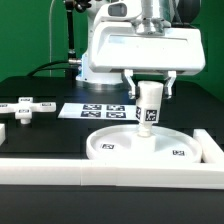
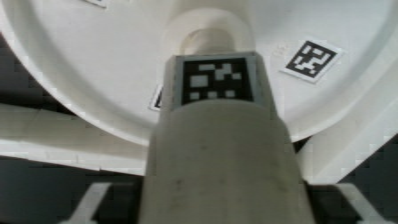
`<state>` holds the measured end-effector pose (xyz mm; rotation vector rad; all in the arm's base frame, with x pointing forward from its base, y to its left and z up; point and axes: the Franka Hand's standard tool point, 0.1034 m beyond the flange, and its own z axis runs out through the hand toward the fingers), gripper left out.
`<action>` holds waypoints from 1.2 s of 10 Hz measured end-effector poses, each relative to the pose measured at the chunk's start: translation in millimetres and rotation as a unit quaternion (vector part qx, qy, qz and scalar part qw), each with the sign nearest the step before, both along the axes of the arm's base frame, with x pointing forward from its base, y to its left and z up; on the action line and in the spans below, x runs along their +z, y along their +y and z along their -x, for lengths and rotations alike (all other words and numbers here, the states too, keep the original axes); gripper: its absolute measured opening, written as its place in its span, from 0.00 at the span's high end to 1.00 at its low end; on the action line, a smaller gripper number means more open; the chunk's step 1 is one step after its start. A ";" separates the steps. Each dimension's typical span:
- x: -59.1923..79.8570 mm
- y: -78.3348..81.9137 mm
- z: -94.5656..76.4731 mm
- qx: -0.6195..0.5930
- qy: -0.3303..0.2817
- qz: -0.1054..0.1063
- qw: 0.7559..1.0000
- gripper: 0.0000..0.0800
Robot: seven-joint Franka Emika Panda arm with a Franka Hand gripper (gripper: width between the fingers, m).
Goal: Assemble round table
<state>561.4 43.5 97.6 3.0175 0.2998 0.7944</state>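
The wide rimmed white disc (image 1: 140,147) lies flat on the black table near the front, with small square tags on it. The short thick cylinder post (image 1: 149,104) stands upright over the disc's middle, its lower end at or on the disc. My gripper (image 1: 149,84) is shut on the post's upper part, fingers on both sides. In the wrist view the post (image 2: 222,130) fills the middle, a tag on its side, with the disc (image 2: 107,60) beneath it. The smaller cross-shaped piece (image 1: 24,108) lies on the table at the exterior view's left.
The marker board (image 1: 98,111) lies flat behind the disc. A long white rail (image 1: 110,177) runs along the table's front edge, and another rises at the exterior view's right (image 1: 208,147). The robot's white base (image 1: 140,50) stands behind.
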 end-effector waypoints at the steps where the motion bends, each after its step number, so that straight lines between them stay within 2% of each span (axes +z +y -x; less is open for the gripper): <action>1: -0.1 -0.4 -0.4 0.000 -0.002 0.000 1.000 0.49; 8: -20.6 -2.6 -2.7 -0.002 0.008 0.001 1.000 0.49; 12: -20.7 -5.1 -6.2 -0.005 -0.009 0.001 1.000 0.49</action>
